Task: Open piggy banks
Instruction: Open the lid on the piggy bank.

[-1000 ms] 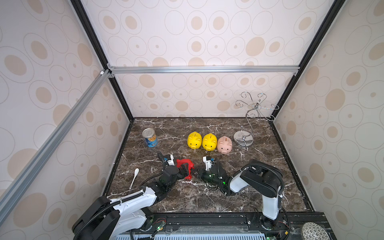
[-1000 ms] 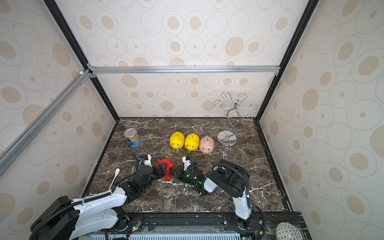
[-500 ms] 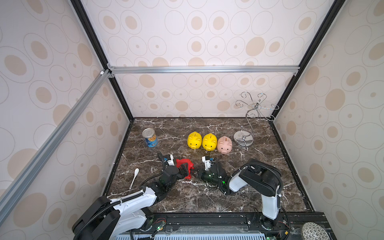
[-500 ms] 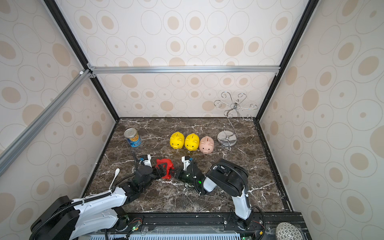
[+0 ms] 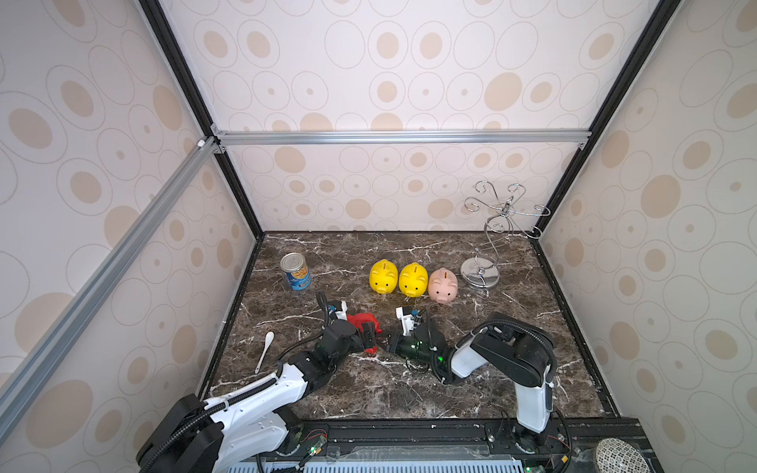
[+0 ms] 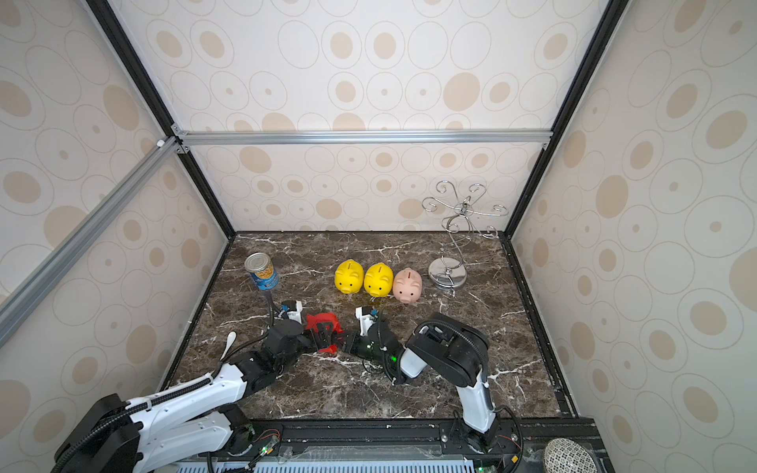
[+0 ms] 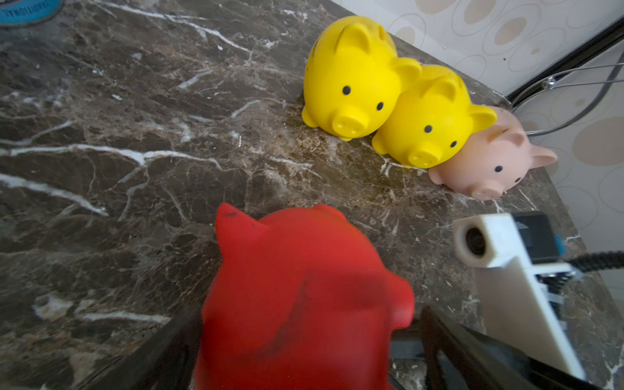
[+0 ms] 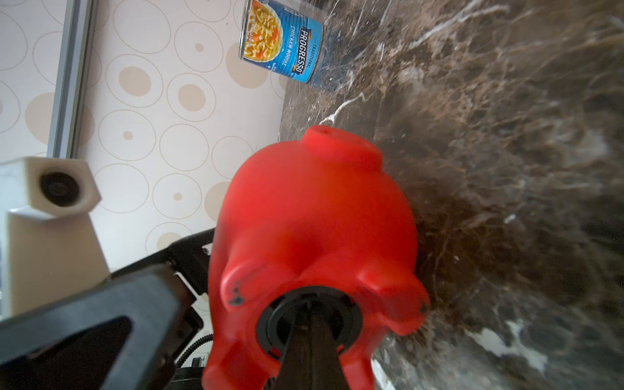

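On veined marble (image 5: 368, 393) stands a rounded pink pig (image 5: 443, 284).

Red piggy bank (image 5: 362, 320) where left gripper (image 5: 370, 335), right gripper (image 5: 385, 347) meet.

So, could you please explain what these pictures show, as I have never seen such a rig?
These are two robot arms at a dark marble-patterned table, each ending in a two-fingered gripper. Two pictures look down from one camera head overhead; the other two come from cameras on the arms' wrists. The right gripper is shut on the black round plug in the belly of a glossy red plastic piggy bank. The left gripper has its fingers either side of that pig; whether they press it I cannot tell. Behind stand two yellow plastic piggy banks, a pale pink piggy bank, a blue-labelled soup can and a silver wire stand; a white spoon lies beside the left arm.
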{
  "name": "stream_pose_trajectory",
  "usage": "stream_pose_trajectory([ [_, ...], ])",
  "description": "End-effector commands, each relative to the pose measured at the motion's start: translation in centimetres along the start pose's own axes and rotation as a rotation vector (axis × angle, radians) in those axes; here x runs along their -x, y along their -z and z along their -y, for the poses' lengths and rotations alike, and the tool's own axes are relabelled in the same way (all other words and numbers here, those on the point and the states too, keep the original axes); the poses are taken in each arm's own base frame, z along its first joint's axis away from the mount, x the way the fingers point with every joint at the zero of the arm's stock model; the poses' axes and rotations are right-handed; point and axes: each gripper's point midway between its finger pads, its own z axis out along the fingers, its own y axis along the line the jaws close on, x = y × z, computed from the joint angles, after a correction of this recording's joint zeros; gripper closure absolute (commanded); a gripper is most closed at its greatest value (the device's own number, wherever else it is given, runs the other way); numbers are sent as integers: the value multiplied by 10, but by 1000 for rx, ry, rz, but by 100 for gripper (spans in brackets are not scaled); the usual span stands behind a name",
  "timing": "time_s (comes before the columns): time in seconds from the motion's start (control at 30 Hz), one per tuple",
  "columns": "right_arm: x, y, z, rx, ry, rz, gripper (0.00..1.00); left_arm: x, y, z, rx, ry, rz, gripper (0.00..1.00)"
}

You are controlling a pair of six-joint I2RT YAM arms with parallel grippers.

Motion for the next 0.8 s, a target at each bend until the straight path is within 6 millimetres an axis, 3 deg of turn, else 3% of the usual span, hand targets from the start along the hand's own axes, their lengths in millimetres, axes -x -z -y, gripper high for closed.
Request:
stream_pose_trajectory([
  [0.0,6,-4,-31,101,32,13,100,21,7,18,-43,-23,8,0],
  [0.43,7,-3,-24,54,52,12,100,43,-11,-41,197,1,6,1],
  [0.63,5,-4,-15,15,68,5,100,29,-36,-21,85,-22,-63,4],
  [0.77,6,-5,-14,10,71,9,100,19,-39,-13,6,5,-73,5],
])
